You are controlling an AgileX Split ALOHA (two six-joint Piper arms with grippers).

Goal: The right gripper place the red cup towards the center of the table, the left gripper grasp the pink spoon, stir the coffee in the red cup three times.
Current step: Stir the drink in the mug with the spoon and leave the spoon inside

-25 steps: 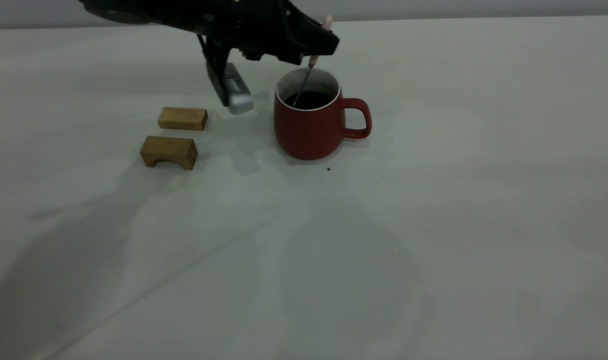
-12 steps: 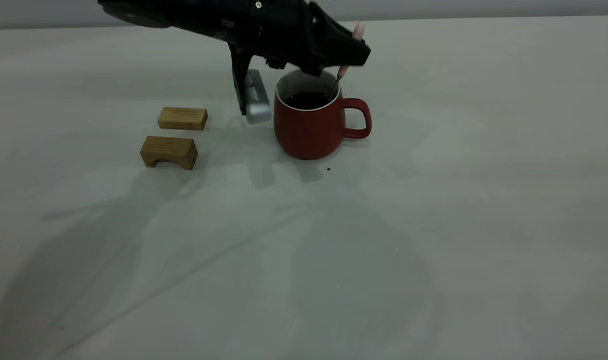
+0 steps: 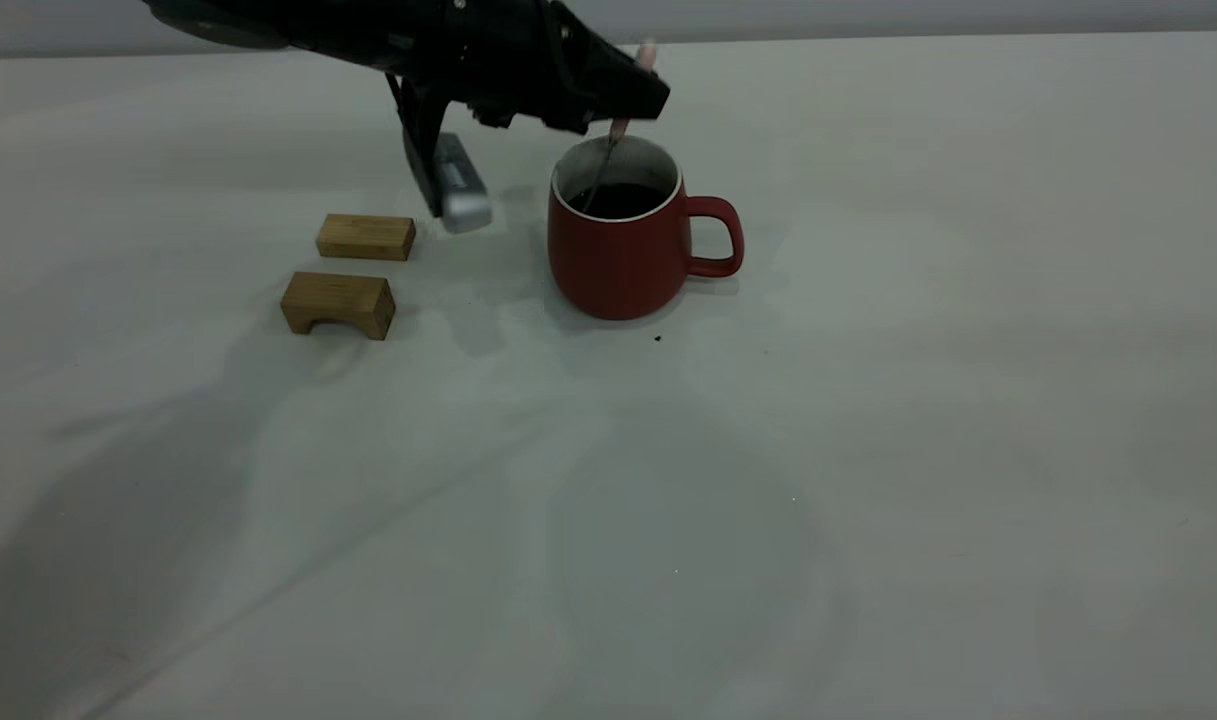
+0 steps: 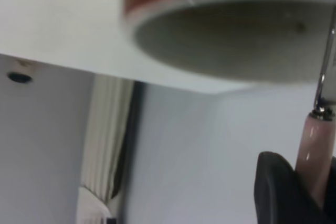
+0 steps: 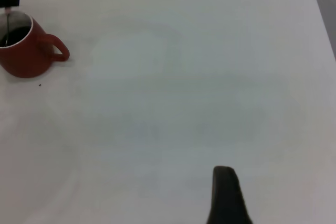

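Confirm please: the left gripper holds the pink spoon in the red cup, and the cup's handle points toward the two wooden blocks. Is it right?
Not quite. The left gripper does hold the pink spoon in the red cup, but the exterior view shows the cup's handle pointing away from the two wooden blocks, which lie on the cup's opposite side.

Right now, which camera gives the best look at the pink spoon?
The exterior view: the pink spoon runs from the left tool down into the red cup. The left wrist view shows only handle and neck; the right wrist view shows it tiny and far off.
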